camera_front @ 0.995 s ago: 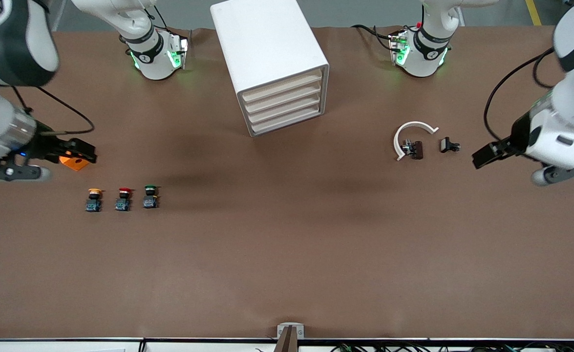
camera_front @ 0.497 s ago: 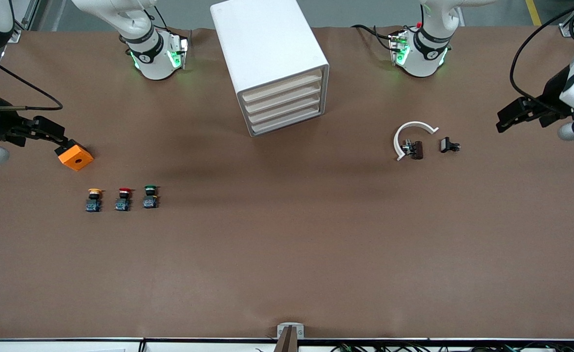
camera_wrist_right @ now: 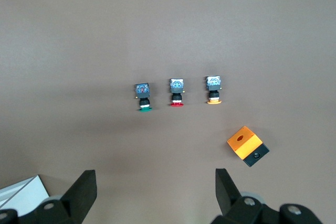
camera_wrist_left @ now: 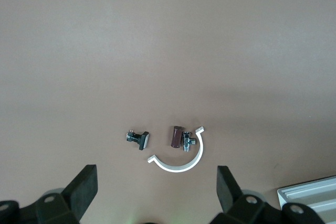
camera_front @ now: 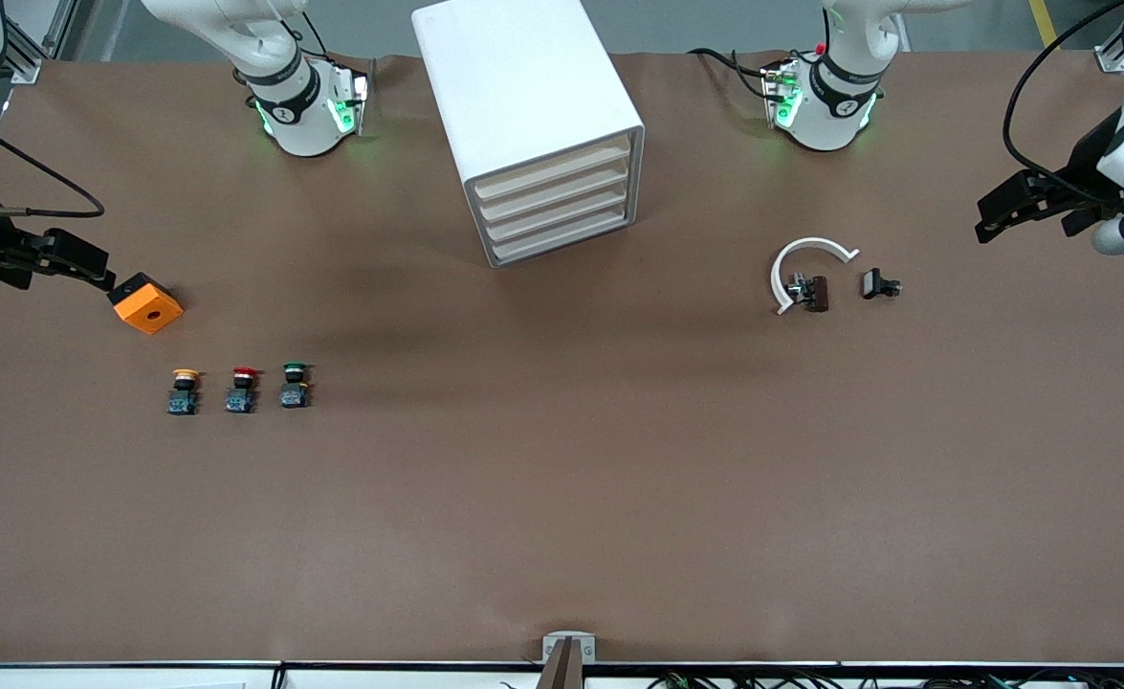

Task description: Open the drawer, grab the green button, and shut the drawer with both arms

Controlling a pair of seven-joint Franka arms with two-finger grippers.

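The white cabinet (camera_front: 523, 105) stands between the two arm bases, and every drawer (camera_front: 554, 206) in its stack is shut. The green-capped button (camera_front: 295, 385) (camera_wrist_right: 143, 98) stands on the table at the end of a row of three, the one closest to the table's middle. My right gripper (camera_front: 93, 266) (camera_wrist_right: 156, 190) hangs open and empty over the table's edge at the right arm's end, beside an orange block. My left gripper (camera_front: 992, 218) (camera_wrist_left: 156, 190) hangs open and empty over the left arm's end of the table.
A red-capped button (camera_front: 242, 389) and a yellow-capped button (camera_front: 184, 390) stand beside the green one. The orange block (camera_front: 146, 303) lies farther from the camera than they do. A white C-shaped ring (camera_front: 804, 258), a brown part (camera_front: 815, 293) and a small black part (camera_front: 879, 284) lie toward the left arm's end.
Both grippers have drawn back toward their own ends of the table. The right one has moved off the orange block, and the left one has moved away from the small parts. Both stay open.
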